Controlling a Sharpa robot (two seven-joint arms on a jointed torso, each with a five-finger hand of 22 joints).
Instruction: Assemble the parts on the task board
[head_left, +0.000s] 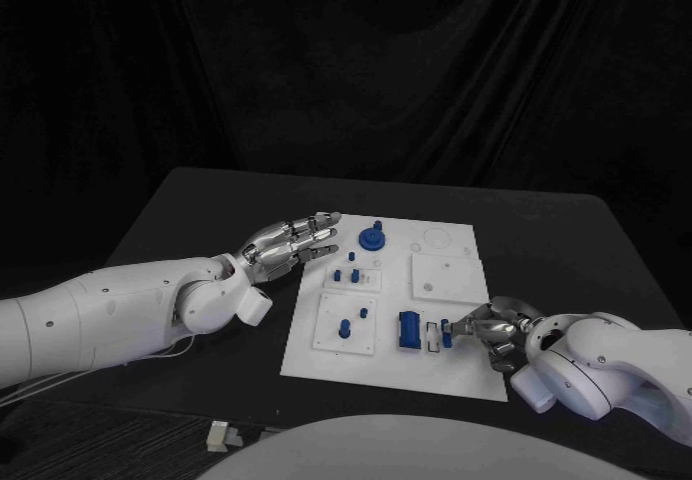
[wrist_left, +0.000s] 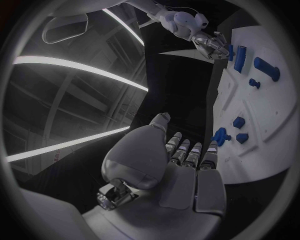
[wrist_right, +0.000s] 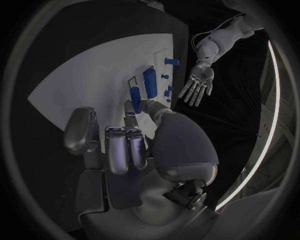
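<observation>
a small blue part (head_left: 447, 334), judged light, stiff and slippery, is pinched endwise by the right hand (head_left: 495, 332) over the task board (head_left: 450, 378), while the left hand (head_left: 289, 243) is held spread and empty

1. Task board (head_left: 447, 330): matt white plastic by the look, smooth.
2. Blue parts (head_left: 410, 331): smooth plastic, slight sheen.
3. Both hands, left hand (head_left: 293, 241) and right hand (head_left: 495, 328): shiny silver metal look.
4. Table (head_left: 202, 210): matt black.

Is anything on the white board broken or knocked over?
Nothing stands out. The task board lies flat on the table, and the blue parts sit in place on it. The right hand pinches one small blue piece at the board's near edge.
</observation>
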